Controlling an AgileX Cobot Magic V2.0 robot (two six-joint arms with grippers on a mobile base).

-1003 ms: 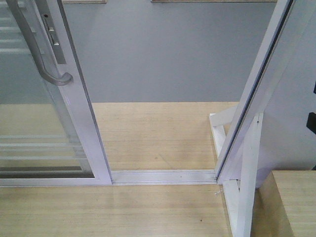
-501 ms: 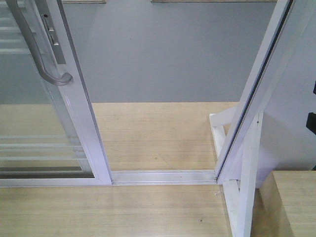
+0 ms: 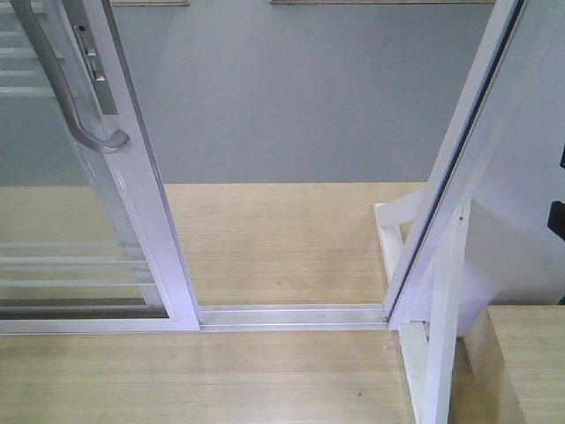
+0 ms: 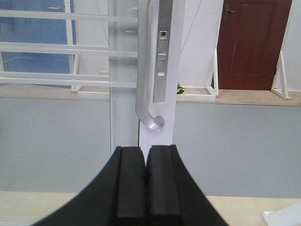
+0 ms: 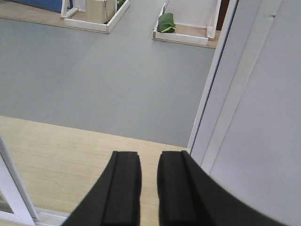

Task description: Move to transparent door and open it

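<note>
The transparent door (image 3: 62,230) stands at the left of the front view, slid aside, and its white stile (image 3: 150,203) borders a wide gap. The curved grey handle (image 3: 62,88) hangs on that stile. In the left wrist view the handle (image 4: 142,70) and a lock plate (image 4: 161,56) are straight ahead and slightly above my left gripper (image 4: 146,150), which is shut on nothing and apart from the handle. My right gripper (image 5: 149,157) is open with nothing between its fingers, over the wooden floor by the right door jamb (image 5: 211,94). Of my grippers, only the tips of the right one show in the front view.
A floor track (image 3: 291,315) crosses the gap between the stile and the white jamb (image 3: 459,150). A white brace (image 3: 441,309) and a wooden box (image 3: 525,362) stand at the lower right. Beyond lies grey floor (image 3: 291,97), with a brown door (image 4: 251,42) far off.
</note>
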